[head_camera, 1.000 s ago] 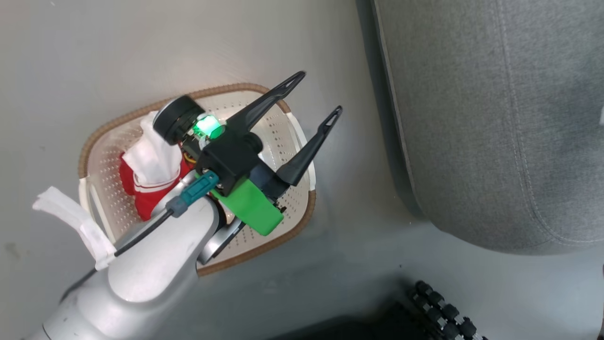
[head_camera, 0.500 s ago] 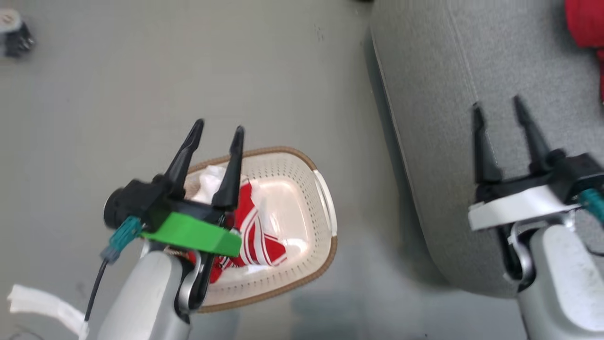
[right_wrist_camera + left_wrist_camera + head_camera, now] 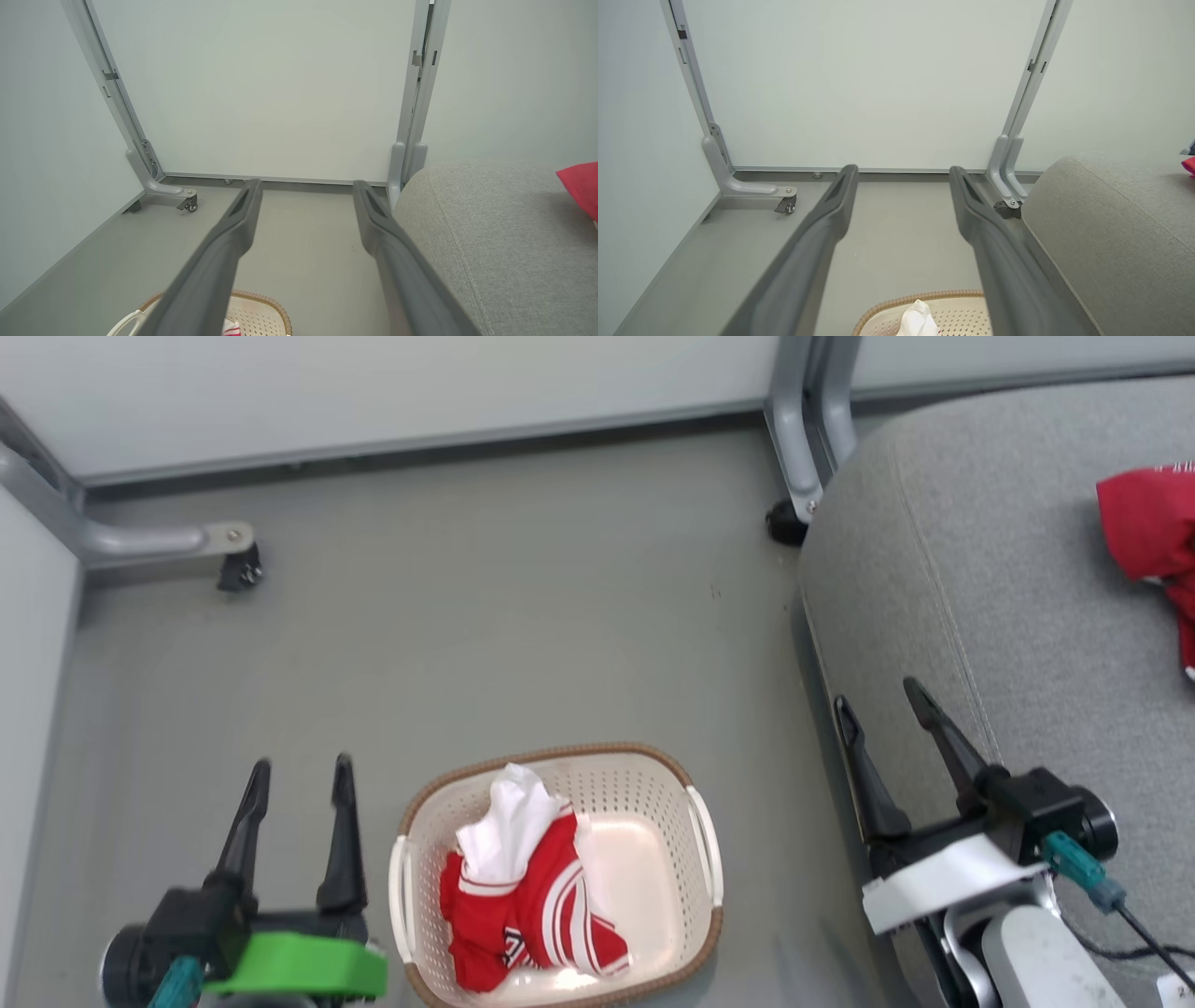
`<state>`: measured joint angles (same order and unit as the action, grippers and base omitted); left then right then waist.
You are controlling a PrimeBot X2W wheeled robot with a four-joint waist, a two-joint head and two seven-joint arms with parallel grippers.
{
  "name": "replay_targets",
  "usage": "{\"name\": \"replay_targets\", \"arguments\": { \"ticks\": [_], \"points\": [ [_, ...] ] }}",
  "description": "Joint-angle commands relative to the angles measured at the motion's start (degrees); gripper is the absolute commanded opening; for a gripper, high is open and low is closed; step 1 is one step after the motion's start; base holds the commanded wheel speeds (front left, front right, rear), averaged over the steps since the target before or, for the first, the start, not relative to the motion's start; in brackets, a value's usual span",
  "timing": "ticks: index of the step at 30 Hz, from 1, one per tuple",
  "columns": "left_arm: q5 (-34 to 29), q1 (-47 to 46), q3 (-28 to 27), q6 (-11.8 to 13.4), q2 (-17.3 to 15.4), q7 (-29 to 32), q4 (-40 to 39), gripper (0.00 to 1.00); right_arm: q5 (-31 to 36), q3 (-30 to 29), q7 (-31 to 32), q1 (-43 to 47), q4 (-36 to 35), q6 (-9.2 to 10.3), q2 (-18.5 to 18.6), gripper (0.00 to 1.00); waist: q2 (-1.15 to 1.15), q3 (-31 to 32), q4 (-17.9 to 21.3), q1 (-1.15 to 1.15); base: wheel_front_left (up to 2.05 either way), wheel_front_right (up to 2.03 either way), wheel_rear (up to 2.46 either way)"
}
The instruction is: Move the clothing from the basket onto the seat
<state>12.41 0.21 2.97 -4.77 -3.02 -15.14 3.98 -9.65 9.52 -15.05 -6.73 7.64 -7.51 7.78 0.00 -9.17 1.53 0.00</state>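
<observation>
The large light-grey fabric-upholstered seat takes up the right side of the head view, and one red jersey already lies at its upper right edge. Plain grey floor covers the centre. At bottom centre stands the cream-white perforated plastic basket with a brown woven-look rim. A crumpled red-and-white jersey bundle lies in its left half. The job looks part done, at the pause between a drop and the next pick. The left gripper at lower left, beside the basket, and the right gripper at lower right, over the seat's edge, both have jaws spread wide and hold nothing. Next, one arm should reach down into the basket and pinch the bundle's raised white fold. Nothing seems to block that path. The grey metal frame feet with castors sit well apart, at upper left and top right of centre.
</observation>
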Motion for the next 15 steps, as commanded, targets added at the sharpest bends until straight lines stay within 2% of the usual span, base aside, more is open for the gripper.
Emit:
{"name": "replay_targets", "arguments": {
  "ticks": [1, 8, 15],
  "points": [
    [-1.24, 2.55, -0.7, 0.27, 0.0, 0.01, -0.6, 1.0, 0.24, -0.29, -0.2, 1.85, -0.51, 0.04, -0.33, 1.0, 0.0, 6.25, -3.34, 0.0, 0.0, 0.0, 0.0],
    [-0.8, 10.25, 0.07, 0.88, 0.05, 0.0, -5.15, 1.0, -0.18, -1.28, -0.2, 8.78, -2.54, 0.03, -1.8, 1.0, 0.0, 9.3, -3.27, 0.0, 0.0, 0.0, 0.0],
    [-0.28, 14.24, 0.93, 1.18, 0.05, 0.0, -6.4, 1.0, 0.38, -2.06, -0.2, 13.72, -3.5, 0.04, -1.73, 1.0, 0.0, 11.25, -3.08, 0.0, 0.0, 0.0, 0.0]
  ]
}}
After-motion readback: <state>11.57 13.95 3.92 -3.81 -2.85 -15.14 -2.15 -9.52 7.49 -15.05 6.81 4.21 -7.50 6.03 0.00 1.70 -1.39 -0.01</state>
